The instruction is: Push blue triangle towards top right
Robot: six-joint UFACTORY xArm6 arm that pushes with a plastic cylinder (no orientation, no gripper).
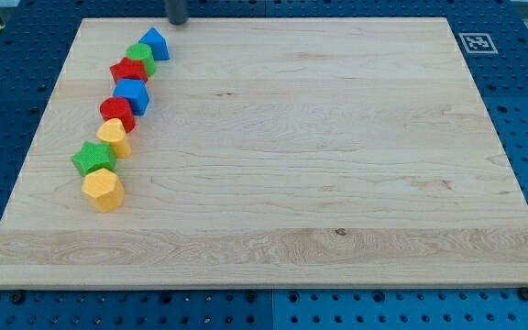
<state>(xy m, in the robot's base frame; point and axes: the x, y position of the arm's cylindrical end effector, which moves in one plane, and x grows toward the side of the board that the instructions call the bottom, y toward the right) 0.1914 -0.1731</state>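
Note:
The blue triangle (157,42) lies at the top of a slanted row of blocks near the board's upper left. My tip (178,20) shows at the view's top edge, just above and to the right of the blue triangle, apart from it by a small gap. Below the triangle the row runs down and left: a green block (141,55), a red star (128,71), a blue cube (133,95), a red cylinder (116,113), a yellow block (114,137), a green star (93,159) and a yellow hexagon (104,189).
The wooden board (319,165) lies on a blue perforated table. A black and white marker tag (476,42) sits at the board's top right corner.

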